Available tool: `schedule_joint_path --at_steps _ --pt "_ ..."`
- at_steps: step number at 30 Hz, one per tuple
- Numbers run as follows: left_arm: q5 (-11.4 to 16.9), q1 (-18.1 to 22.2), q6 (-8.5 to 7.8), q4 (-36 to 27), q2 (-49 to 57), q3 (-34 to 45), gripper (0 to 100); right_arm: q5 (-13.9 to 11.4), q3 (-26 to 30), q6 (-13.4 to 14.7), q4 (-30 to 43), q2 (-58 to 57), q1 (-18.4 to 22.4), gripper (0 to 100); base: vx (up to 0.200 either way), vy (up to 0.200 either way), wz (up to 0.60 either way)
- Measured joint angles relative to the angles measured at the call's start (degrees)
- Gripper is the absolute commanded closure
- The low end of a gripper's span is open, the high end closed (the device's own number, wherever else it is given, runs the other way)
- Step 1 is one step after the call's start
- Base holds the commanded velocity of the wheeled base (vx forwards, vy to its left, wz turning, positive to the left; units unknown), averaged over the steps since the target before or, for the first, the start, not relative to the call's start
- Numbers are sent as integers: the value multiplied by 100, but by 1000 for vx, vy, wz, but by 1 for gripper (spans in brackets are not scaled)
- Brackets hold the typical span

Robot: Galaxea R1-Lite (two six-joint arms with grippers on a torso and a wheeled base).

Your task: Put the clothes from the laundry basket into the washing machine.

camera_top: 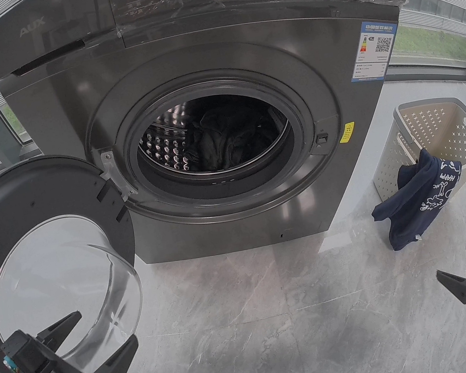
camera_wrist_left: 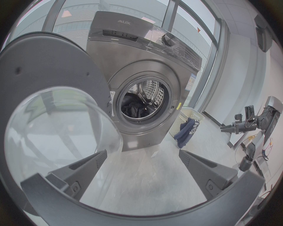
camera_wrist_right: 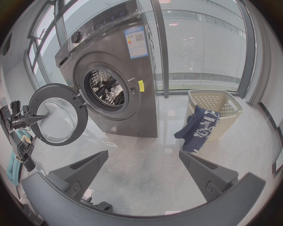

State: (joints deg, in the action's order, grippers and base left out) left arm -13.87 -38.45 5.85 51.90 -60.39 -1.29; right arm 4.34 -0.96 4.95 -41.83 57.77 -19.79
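The washing machine (camera_top: 225, 138) stands with its door (camera_top: 34, 229) swung wide to the robot's left, dark clothes (camera_top: 230, 131) lying in the drum. The laundry basket (camera_top: 389, 161) sits on the floor to its right, a navy shirt (camera_top: 417, 200) draped over the near rim and hanging outside. It looks light and limp; the bunched fold at the rim seems the best hold. The right wrist view gives its full hang, the head view the drum's inside. The left gripper (camera_top: 106, 327) and right gripper (camera_top: 454, 260) sit low, jaws wide apart, empty.
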Motion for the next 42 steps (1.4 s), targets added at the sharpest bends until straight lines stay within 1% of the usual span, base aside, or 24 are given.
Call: schedule_joint_path --at_steps 1,2,4,7,9,11,13,15,17,20,22,24,27,29,31,34,36,39,42 --pt "2 26 -13 -373 343 11 0 30 0 -13 301 -352 46 0 0 0 0" --pt "5 41 -16 -540 500 13 0 37 0 -20 428 -510 69 0 0 0 0" --pt "6 113 -22 -1084 1062 24 0 66 0 -38 844 -1059 155 0 0 0 0" --pt "16 286 -28 -1925 1927 28 0 107 0 -57 1540 -1869 323 0 0 -200 0" --pt "33 436 -28 -2380 2432 28 0 118 -2 -71 2004 -2330 450 0 0 -200 0" --pt "83 679 -30 -2978 3022 30 0 124 -7 -82 2580 -2859 631 0 0 -200 0" --pt "140 957 -35 -3485 3532 30 0 123 -33 -93 3009 -3309 802 0 0 -200 0" --pt "216 1364 -35 -4016 4088 30 0 113 -38 -104 3485 -3823 1009 0 0 -200 0" --pt "277 1720 -38 -4367 4529 30 0 63 -38 -126 3835 -4259 1254 0 0 -100 0" --pt "347 2114 -57 -4646 5020 30 0 -60 -22 -208 4140 -4819 1659 0 0 0 0" --pt "413 2363 -110 -4714 5221 30 0 -104 -13 -241 4201 -5114 1836 0 0 0 0" --pt "569 2671 -229 -4760 5348 30 0 -128 -7 -257 4234 -5303 1919 0 0 0 0" --pt "936 3248 -430 -4912 5497 28 0 -166 -5 -284 4253 -5482 1979 0 0 0 0" --pt "1070 3569 -482 -4993 5585 28 0 -200 -5 -317 4262 -5556 1983 0 0 0 0" --pt "1185 3783 -512 -5068 5682 28 0 -251 -5 -361 4262 -5610 1990 0 0 0 0" --pt "1323 3861 -536 -5174 5811 28 0 -322 -5 -424 4261 -5659 1990 0 0 0 0" --pt "1343 3861 -517 -5192 5866 28 0 -336 -5 -438 4258 -5678 1990 0 0 -200 0" --pt "1345 3861 -539 -5201 5921 28 0 -341 -5 -440 4258 -5695 1990 0 0 -200 0" --pt "1332 3861 -512 -5208 5949 28 0 -345 -5 -441 4256 -5704 1992 0 0 -200 0"
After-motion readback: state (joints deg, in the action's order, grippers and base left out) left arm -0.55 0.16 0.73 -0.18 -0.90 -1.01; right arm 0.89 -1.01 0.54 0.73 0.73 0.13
